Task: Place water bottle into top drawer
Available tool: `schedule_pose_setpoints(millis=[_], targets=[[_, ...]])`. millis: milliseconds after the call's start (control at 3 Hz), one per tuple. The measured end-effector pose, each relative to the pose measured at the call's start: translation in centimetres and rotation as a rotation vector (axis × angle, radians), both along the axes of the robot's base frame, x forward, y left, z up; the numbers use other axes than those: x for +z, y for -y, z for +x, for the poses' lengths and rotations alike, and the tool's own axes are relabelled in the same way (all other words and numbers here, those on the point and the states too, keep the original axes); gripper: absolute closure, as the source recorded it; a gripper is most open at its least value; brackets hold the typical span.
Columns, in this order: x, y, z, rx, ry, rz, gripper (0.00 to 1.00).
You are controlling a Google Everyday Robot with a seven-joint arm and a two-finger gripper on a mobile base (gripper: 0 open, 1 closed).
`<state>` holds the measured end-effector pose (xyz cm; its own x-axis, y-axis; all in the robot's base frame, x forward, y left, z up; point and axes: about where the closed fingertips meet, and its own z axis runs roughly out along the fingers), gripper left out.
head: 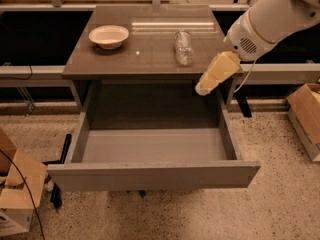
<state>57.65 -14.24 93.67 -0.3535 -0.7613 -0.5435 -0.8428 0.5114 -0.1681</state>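
The water bottle (183, 48), clear and crinkled, lies on its side on the cabinet's brown top (145, 59), right of centre. The top drawer (150, 176) is pulled fully out below it, and its smooth grey floor (150, 145) holds nothing. My gripper (204, 88), at the end of the cream wrist and white arm, hangs just past the cabinet top's front right edge, over the drawer's back right corner. It is a little in front of the bottle, to its right and lower, and does not touch it.
A cream bowl (108, 36) stands on the cabinet top at the back left. Cardboard boxes sit on the speckled floor at the left (17, 194) and the right (305, 119). A rail runs behind the cabinet.
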Motion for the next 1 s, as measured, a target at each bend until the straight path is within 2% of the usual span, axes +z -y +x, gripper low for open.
schedule_pose_setpoints(millis=[333, 667, 1000], targets=[[-2.1, -1.2, 4.8, -0.076, -0.001, 0.108, 0.00], [-4.1, -1.4, 9.8, -0.157, -0.009, 0.187, 0.00], [-4.7, -1.4, 10.0, -0.154, -0.016, 0.187, 0.00]])
